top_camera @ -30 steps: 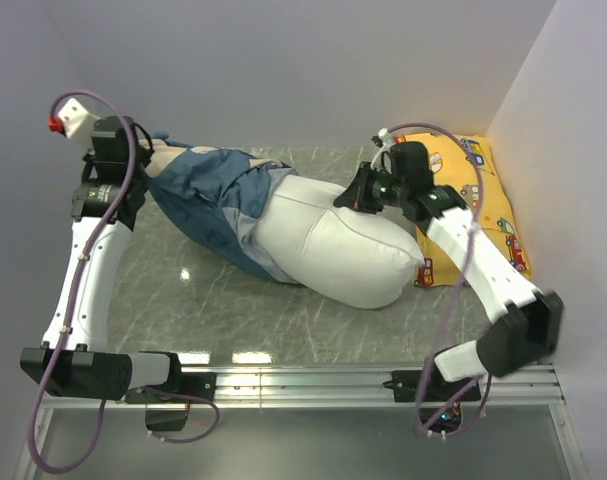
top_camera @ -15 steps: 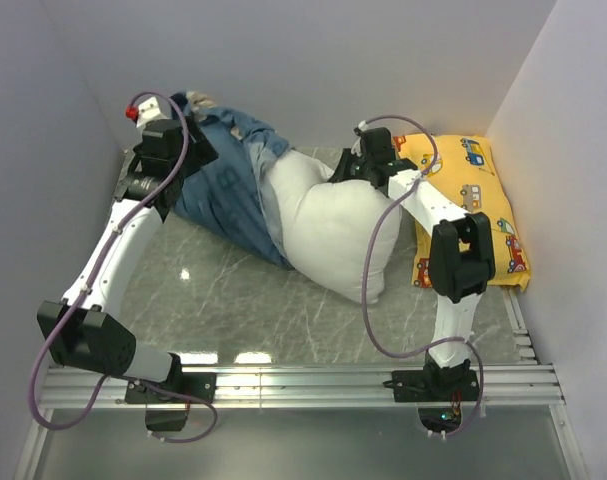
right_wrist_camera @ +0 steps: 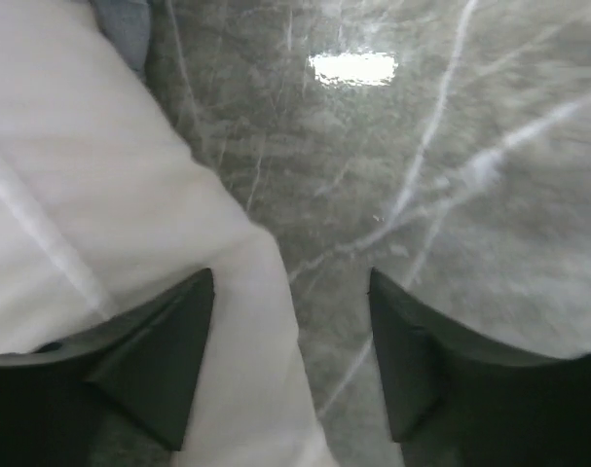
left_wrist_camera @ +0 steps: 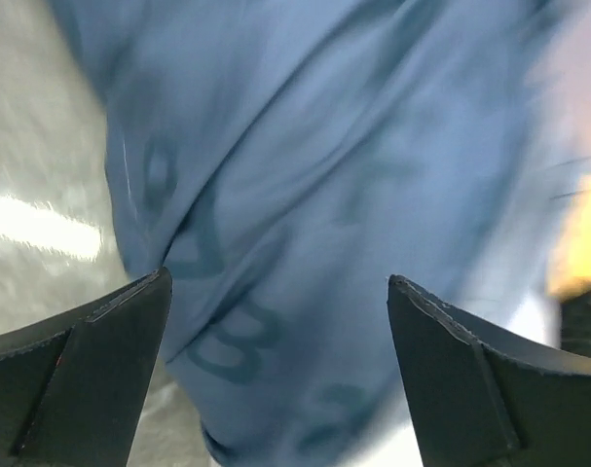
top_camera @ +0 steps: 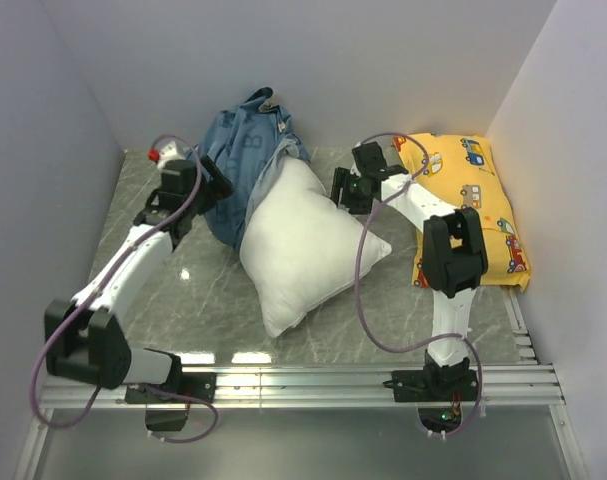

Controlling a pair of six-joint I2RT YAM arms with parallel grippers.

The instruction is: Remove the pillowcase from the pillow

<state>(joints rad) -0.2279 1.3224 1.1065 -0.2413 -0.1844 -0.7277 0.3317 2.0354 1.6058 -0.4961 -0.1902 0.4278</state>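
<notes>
Pillow [top_camera: 308, 245] lies mid-surface [top_camera: 208, 305], almost all bare white. Pillowcase [top_camera: 245, 150] is bunched in a heap against the pillow's far-left end, overlapping that corner. Left claw [top_camera: 215, 185] sits left of the pillow beside the heap, jaws spread wide, nothing between them. Right claw [top_camera: 343, 190] is at the pillow's far-right edge, jaws apart, released. Yellow cushion [top_camera: 473, 195] lies right of the pillow.

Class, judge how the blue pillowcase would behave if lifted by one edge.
Probably floppy: the pillowcase lies crumpled in deep folds, so it should drape and sag. Likely light, being thin cloth. It might tug the pillow, whose far end it seems to overlap.
</notes>
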